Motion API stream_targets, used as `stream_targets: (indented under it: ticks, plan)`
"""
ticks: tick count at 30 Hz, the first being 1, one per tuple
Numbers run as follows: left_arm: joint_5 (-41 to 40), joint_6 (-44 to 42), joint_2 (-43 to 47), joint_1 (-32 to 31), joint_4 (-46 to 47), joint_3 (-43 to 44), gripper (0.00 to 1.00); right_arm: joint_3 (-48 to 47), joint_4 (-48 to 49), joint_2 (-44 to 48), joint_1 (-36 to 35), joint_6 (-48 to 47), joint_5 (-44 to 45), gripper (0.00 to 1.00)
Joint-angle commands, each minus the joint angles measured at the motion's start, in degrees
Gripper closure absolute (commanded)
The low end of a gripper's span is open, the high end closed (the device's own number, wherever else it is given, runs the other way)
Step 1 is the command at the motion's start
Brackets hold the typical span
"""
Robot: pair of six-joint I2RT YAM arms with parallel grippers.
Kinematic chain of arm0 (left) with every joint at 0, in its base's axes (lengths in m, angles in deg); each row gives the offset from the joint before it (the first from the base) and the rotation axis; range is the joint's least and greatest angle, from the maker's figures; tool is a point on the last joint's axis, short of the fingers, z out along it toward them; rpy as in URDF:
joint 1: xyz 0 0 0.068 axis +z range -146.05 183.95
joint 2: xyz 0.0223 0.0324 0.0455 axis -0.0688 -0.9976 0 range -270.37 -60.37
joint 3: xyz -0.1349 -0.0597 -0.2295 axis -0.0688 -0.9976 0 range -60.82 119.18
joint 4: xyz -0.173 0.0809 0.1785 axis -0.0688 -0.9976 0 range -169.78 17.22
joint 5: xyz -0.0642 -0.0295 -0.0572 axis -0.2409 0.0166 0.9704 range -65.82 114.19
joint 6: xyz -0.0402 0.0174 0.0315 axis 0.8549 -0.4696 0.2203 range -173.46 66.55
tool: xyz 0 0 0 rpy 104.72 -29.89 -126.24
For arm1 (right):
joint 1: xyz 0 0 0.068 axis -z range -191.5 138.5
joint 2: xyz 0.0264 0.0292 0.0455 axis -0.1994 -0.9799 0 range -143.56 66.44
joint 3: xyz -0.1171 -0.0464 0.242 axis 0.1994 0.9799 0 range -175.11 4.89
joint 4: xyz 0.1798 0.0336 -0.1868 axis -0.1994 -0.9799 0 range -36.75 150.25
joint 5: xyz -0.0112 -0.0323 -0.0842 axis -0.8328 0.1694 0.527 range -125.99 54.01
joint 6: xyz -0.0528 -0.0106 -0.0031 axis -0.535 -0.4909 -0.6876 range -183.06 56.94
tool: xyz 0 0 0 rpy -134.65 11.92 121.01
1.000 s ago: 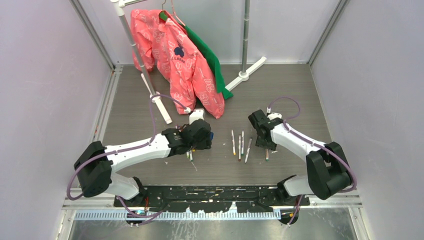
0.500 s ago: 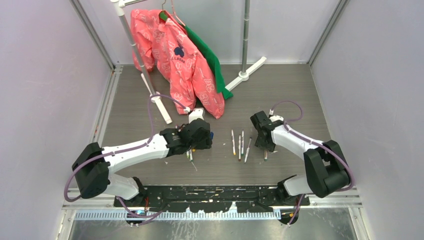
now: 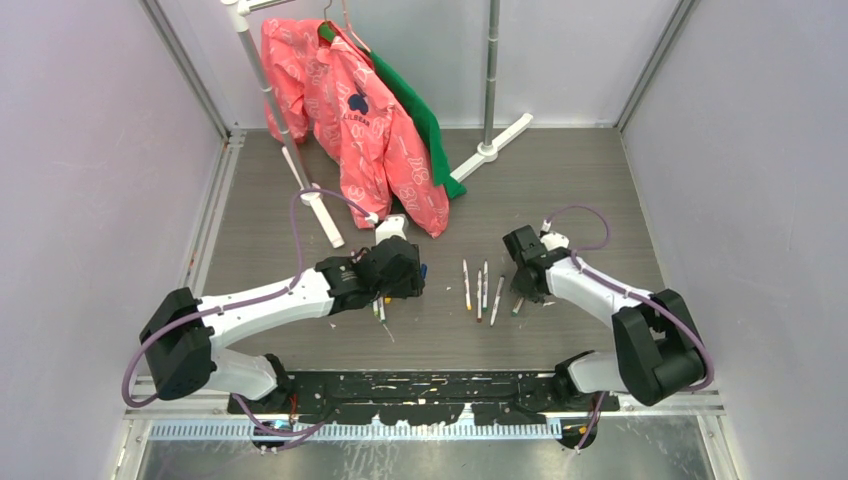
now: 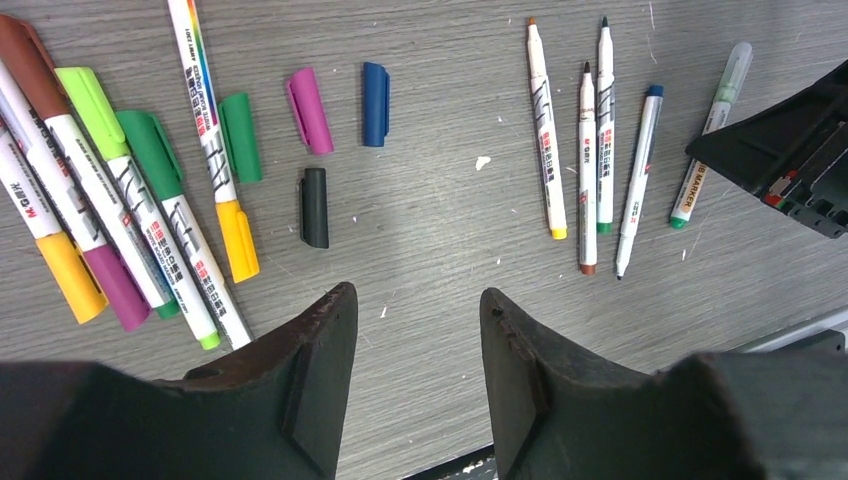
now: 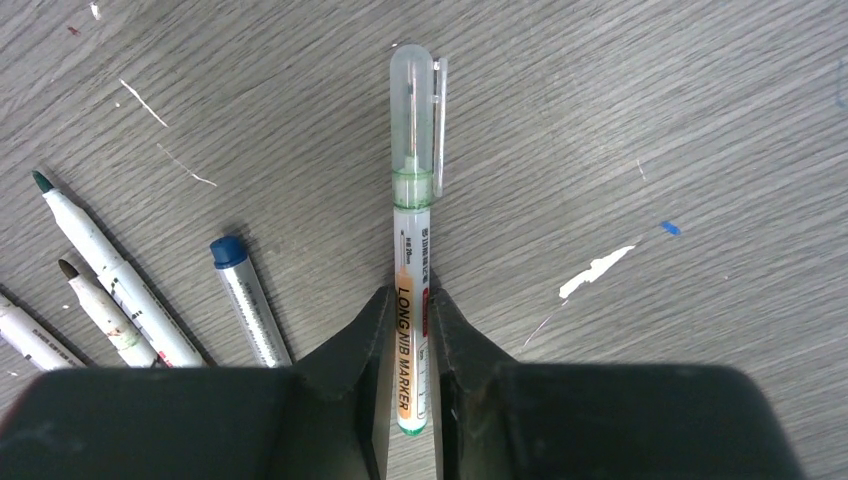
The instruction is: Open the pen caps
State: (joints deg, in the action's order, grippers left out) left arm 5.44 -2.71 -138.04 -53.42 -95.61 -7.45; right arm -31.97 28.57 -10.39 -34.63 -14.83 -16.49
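At the far left of the left wrist view, a fan of capped white marker pens (image 4: pixel 180 225) lies side by side on the grey wood-grain table (image 4: pixel 430 240). They read as the waiting stock. Just right of them are four loose short plastic caps (image 4: pixel 375 103) in green, purple, blue and black, set down apart from any barrel, so these look like caps that have been pulled off.

The left gripper (image 4: pixel 415 350) hovers over bare table near the black cap, its fingers apart with nothing between them. Seen from above, the white left arm (image 3: pixel 270 300) reaches forward and inward, elbow bent, wrist tipped down at the table. I judge it to be waiting for a pen to be offered.

Between the arms, four thin uncapped white pens (image 4: pixel 587 170) lie roughly parallel with their tips bare, which looks like a finished pile.

To the right, the right gripper (image 5: pixel 410 320) has its fingers pressed together on the lower barrel of a white marker (image 5: pixel 412 260) printed "LONG NIB MARKER". The marker's clear translucent cap (image 5: pixel 413 110), with its clip, is on and sticks out well past the fingertips. Gripping low probably leaves the cap free for the other gripper to pull. I cannot tell whether the pen rests on the table or is just off it. The right arm (image 3: pixel 600 285) stretches forward and inward, wrist pitched down and low.
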Motion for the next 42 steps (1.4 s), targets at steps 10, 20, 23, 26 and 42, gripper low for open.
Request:
stream_targets:
  ticks: [10, 20, 23, 26, 42]
  plan:
    - [3.7, -1.0, -1.7, 0.4, 1.8, 3.5, 0.50, 3.7, 0.2, 12.2, -9.1, -2.9, 1.6, 0.99]
    - [13.6, 3.3, -4.1, 3.5, 8.7, 2.8, 0.50, 4.2, 0.5, 26.3, -16.6, -7.1, -3.5, 0.99]
    - [17.9, 5.4, -4.7, 5.2, 12.7, 1.8, 0.50, 5.8, 3.8, 27.7, -18.5, -7.9, -6.8, 0.99]
    - [22.3, 7.7, -6.0, 6.8, 16.2, 1.5, 0.49, 6.6, 7.8, 27.9, -21.1, -8.4, -9.3, 0.99]
    - [29.8, 13.0, -12.5, 7.8, 23.7, 2.8, 0.49, 2.4, 18.3, 18.1, -32.4, -9.4, -7.5, 0.99]
